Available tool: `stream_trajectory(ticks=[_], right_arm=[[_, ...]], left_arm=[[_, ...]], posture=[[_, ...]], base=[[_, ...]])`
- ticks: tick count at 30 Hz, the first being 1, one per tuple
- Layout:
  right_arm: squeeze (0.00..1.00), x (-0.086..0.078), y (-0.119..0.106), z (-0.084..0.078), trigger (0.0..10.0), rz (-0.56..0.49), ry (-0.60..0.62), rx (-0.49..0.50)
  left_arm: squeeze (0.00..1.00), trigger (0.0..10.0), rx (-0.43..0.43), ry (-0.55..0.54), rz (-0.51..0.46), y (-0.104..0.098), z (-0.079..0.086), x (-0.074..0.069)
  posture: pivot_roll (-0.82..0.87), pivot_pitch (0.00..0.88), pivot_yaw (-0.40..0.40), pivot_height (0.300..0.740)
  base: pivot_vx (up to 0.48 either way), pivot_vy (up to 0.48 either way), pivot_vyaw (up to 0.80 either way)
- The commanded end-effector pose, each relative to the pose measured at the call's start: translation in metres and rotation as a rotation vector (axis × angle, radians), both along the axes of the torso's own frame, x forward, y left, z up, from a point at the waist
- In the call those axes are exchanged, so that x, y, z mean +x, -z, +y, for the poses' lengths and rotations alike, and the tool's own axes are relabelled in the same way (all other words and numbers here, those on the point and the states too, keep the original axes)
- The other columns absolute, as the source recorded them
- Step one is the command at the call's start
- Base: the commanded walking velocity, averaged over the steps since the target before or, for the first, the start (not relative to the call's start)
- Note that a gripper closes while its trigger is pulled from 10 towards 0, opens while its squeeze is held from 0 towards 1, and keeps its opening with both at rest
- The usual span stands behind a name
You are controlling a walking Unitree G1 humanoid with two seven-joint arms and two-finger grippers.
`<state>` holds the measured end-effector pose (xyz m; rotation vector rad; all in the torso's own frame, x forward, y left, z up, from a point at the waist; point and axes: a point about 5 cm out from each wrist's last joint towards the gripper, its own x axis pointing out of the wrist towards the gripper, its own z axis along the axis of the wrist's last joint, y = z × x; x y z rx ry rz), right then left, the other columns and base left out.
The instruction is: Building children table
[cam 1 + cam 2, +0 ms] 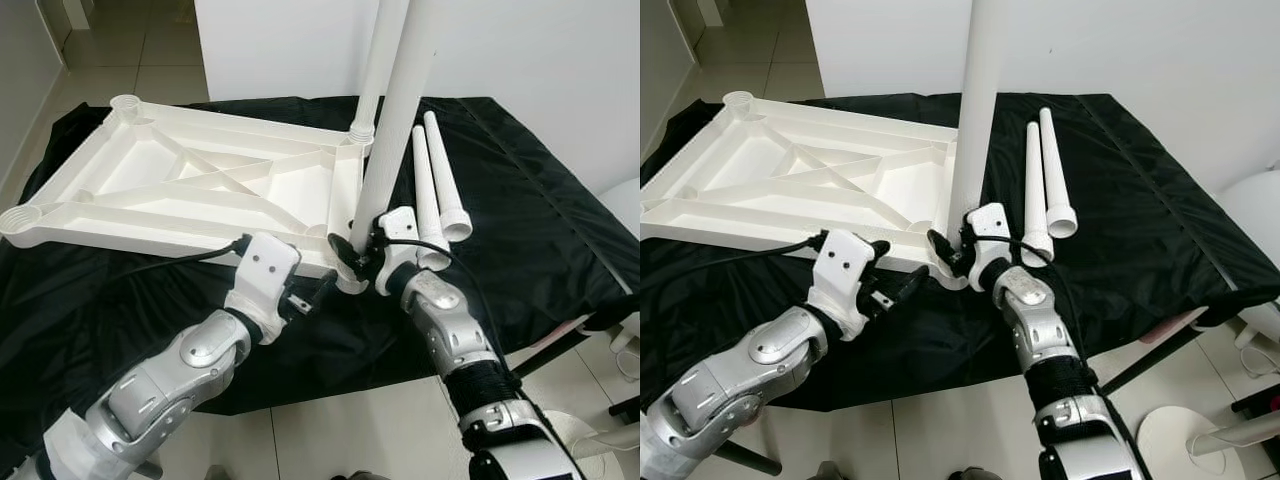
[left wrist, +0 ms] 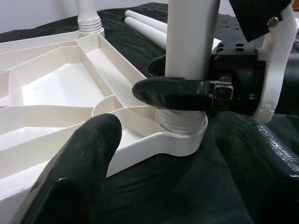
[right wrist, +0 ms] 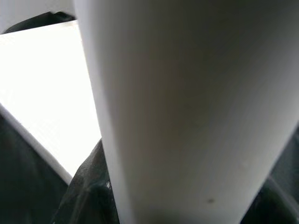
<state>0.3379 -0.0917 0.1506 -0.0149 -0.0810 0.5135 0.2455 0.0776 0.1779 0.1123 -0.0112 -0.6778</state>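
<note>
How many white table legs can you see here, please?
4: two standing in tabletop corner sockets, the near leg held by the right claw, the far leg behind; two loose legs on the cloth.

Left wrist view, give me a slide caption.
Right gripper clamps an upright white table leg seated in the upturned tabletop's corner socket.

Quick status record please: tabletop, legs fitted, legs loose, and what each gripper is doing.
tabletop: white tabletop lies upside down on the black cloth
legs fitted: far leg and near leg stand upright in corner sockets
legs loose: two spare legs lie on the cloth beside them
right gripper: fingers shut on the near leg, just above its socket
left gripper: open, close by, holding nothing
</note>
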Motion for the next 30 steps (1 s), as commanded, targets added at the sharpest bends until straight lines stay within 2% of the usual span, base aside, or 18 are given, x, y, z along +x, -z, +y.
stream_trajectory(ticks=[1,2,5,6,7,8,12,17,18,22,26,27,29,30], right_arm=[[0.0,-0.001,0.006,-0.001,10.0,0.035,0.039,-0.004],[0.0,-0.001,0.006,0.002,10.0,0.043,0.108,0.012],[0.0,-0.002,0.006,0.005,10.0,0.046,0.171,0.025],[0.0,-0.002,0.006,0.009,10.0,0.057,0.262,0.055],[0.0,-0.002,0.006,0.009,10.0,0.057,0.262,0.055],[0.0,-0.004,0.005,0.014,10.0,0.066,0.323,0.095],[0.0,-0.008,0.0,0.025,10.0,0.057,0.318,0.125],[0.0,-0.009,-0.008,0.021,10.0,0.022,0.309,0.148],[1.0,-0.01,-0.01,0.019,10.0,0.006,0.308,0.166],[1.0,-0.012,-0.011,0.015,10.0,-0.014,0.307,0.175],[1.0,-0.017,-0.008,0.008,10.0,-0.015,0.315,0.141],[0.94,-0.02,-0.007,0.006,10.0,-0.02,0.308,0.119],[0.94,-0.022,-0.006,0.004,10.0,-0.024,0.304,0.105],[0.0,-0.029,-0.005,0.0,10.0,-0.034,0.274,0.11]], left_arm=[[0.0,10.0,0.028,0.277,0.024,0.004,-0.011,-0.01],[0.0,10.0,0.027,0.27,0.023,0.005,-0.01,-0.01],[0.0,10.0,0.023,0.263,0.021,0.005,-0.01,-0.01],[0.0,10.0,0.02,0.25,0.016,0.005,-0.01,-0.009],[0.0,10.0,0.02,0.25,0.016,0.005,-0.01,-0.009],[0.0,10.0,0.015,0.234,0.013,0.004,-0.009,-0.008],[0.0,10.0,0.013,0.221,0.01,0.004,-0.008,-0.008],[0.0,10.0,0.02,0.226,0.005,0.006,-0.009,-0.008],[0.0,10.0,0.021,0.227,0.003,0.006,-0.009,-0.008],[0.0,10.0,0.022,0.227,0.0,0.006,-0.01,-0.008],[0.0,10.0,0.022,0.228,-0.003,0.006,-0.01,-0.008],[0.0,10.0,0.021,0.227,-0.004,0.006,-0.01,-0.008],[0.0,10.0,0.021,0.226,-0.005,0.006,-0.01,-0.009],[0.0,10.0,0.02,0.225,-0.007,0.005,-0.01,-0.008]], posture=[[0.01,0.054,-0.05,0.74],[0.02,0.052,-0.054,0.74],[0.02,0.05,-0.057,0.74],[0.03,0.048,-0.059,0.74],[0.03,0.048,-0.059,0.74],[0.03,0.048,-0.06,0.74],[0.03,0.049,-0.057,0.74],[0.02,0.048,-0.058,0.74],[0.02,0.045,-0.057,0.74],[0.02,0.044,-0.055,0.74],[0.02,0.046,-0.052,0.74],[0.02,0.046,-0.052,0.74],[0.02,0.048,-0.049,0.74],[0.02,0.048,-0.048,0.74]], base=[[0.0,0.0,0.0],[0.0,0.0,0.0],[0.0,0.0,0.0],[0.0,0.0,0.0],[0.0,0.0,0.0],[0.0,0.0,0.0],[0.0,0.0,0.0],[0.0,0.0,0.0],[0.0,0.0,0.0],[0.0,0.0,0.0],[0.0,0.0,0.0],[0.0,0.0,0.0],[0.0,0.0,0.0],[0.0,0.0,0.0]])
